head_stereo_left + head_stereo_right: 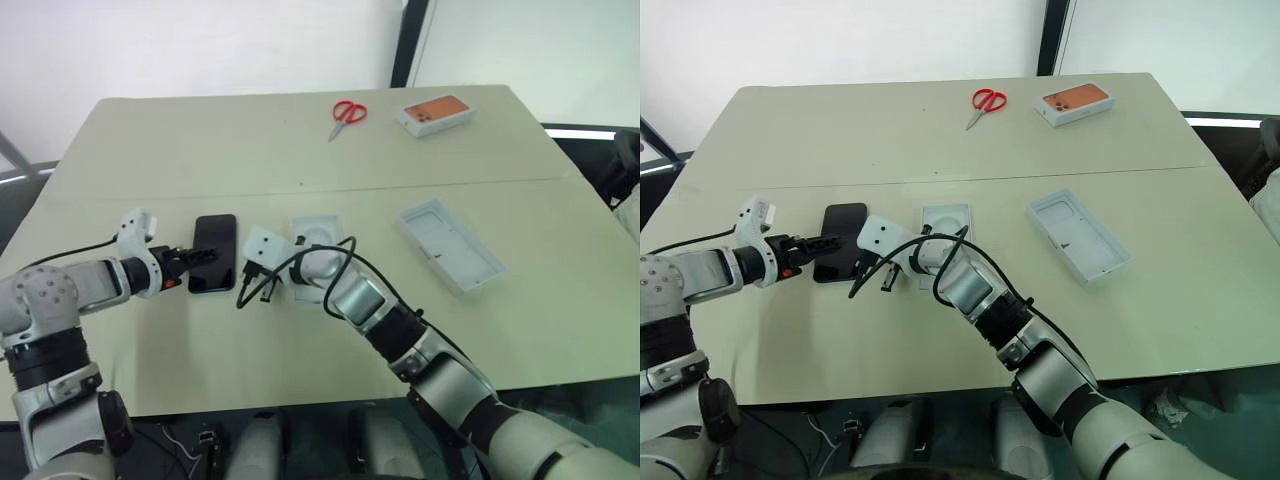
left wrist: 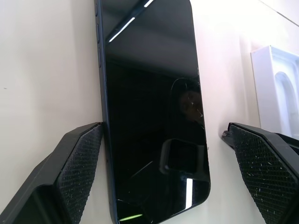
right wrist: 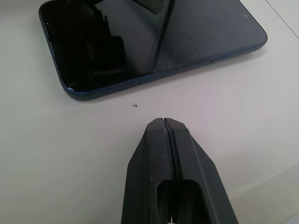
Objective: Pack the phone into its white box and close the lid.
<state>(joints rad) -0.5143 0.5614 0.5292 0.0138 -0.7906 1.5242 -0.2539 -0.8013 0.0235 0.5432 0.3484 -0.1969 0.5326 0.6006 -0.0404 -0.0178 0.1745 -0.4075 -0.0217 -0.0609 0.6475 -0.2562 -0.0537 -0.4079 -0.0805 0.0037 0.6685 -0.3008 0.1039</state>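
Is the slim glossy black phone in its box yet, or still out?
Out. The slim glossy black phone lies flat on the beige table, screen dark, between the open left pincer's fingers.

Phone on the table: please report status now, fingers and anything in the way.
Left gripper open, fingers astride phone, not closed. Right gripper shut, beside phone. Phone flat on table, unpacked. Nothing in the way.

Overhead stereo pair; two close wrist views

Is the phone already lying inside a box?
No: the phone lies flat on the bare table, between the open fingers of the left gripper, apart from the open white box.
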